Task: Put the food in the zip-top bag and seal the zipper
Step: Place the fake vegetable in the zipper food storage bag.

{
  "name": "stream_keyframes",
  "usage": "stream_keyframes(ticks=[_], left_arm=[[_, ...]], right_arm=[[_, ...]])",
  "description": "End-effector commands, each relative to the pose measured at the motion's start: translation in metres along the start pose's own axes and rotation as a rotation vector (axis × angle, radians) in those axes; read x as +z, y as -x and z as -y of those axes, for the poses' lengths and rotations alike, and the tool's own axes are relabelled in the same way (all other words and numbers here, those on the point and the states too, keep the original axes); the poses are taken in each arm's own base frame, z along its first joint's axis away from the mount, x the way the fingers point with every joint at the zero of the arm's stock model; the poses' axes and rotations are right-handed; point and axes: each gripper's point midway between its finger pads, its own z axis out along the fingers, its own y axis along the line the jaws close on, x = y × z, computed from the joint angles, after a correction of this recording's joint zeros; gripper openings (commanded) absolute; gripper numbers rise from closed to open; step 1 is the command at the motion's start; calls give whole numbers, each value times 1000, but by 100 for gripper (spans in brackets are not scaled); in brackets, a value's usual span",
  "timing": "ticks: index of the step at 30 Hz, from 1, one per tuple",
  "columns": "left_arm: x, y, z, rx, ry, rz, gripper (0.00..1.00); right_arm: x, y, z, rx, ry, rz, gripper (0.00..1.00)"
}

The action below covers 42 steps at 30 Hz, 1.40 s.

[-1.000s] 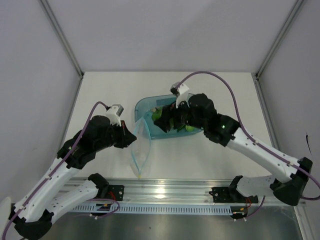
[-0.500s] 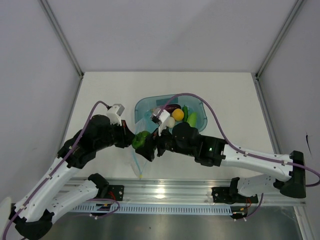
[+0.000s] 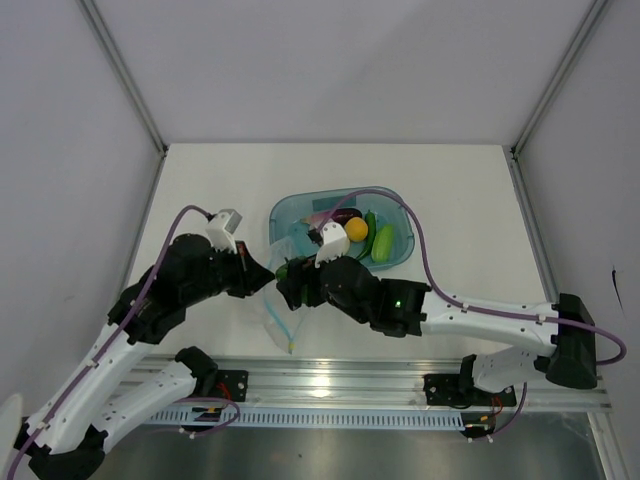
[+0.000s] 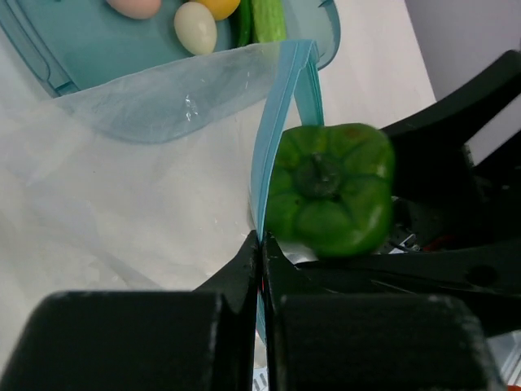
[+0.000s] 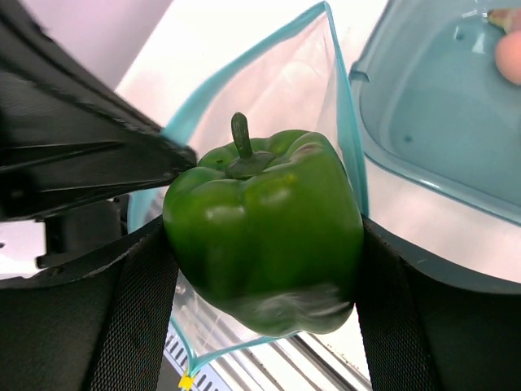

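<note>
Right wrist view: right gripper point(image 5: 264, 285), clamped on pepper point(image 5: 260, 228), faces the bag point(image 5: 281, 98) mouth; left gripper point(image 4: 262, 243) pinches zipper point(image 4: 281, 114).

- The right gripper point(image 3: 292, 284) leaves the tray point(image 3: 286, 212) at upper centre and swings down to mid-frame, carrying the green pepper point(image 5: 264, 236).
- The pepper now hangs at the zip-top bag point(image 4: 155, 155) mouth, just beside the left gripper point(image 4: 260, 248).
- The orange-yellow ball point(image 3: 356, 229) comes back into sight.
</note>
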Motion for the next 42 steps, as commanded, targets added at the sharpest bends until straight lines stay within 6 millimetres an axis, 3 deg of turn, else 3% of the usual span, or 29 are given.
stream_keyframes(ticks=[1,4,7,8,11,15,21,27,30,32,34,35,37,38,41,42], left_arm=[[-3,7,15,-20,-75,32,0],[-3,4,15,-24,-81,31,1],[-1,1,14,-26,-80,19,1],[-1,1,14,-24,-80,17,1],[-3,2,13,-23,-76,28,1],[-1,0,11,-25,-71,23,1],[1,-2,9,-26,-68,20,1],[3,-2,5,-29,-55,21,1],[4,-5,3,-31,-53,15,1],[4,-4,3,-32,-54,18,1],[3,-6,3,-30,-59,15,1],[2,-5,4,-28,-62,17,1],[1,-4,5,-24,-68,20,1],[0,-4,6,-23,-72,25,1],[-3,-4,10,-15,-100,37,1],[-5,-2,14,-6,-123,53,1]], right_arm=[[7,1,5,45,-58,16,7],[14,-8,1,42,-41,-19,14],[18,-12,-1,34,-45,-41,41],[19,-12,4,26,-76,-44,62],[19,-8,5,16,-99,-43,85],[12,-1,2,6,-77,-31,92],[-8,20,0,-6,-54,-1,93],[-39,56,-5,-18,-9,78,91],[-55,78,3,-35,-34,127,89],[-61,94,32,-29,-151,161,89],[-61,96,61,1,-246,144,88],[-58,103,88,35,-314,143,88],[-55,102,117,94,-384,125,88],[-51,104,147,131,-457,117,88],[-44,99,193,181,-584,61,88],[-36,99,218,192,-652,32,88]])
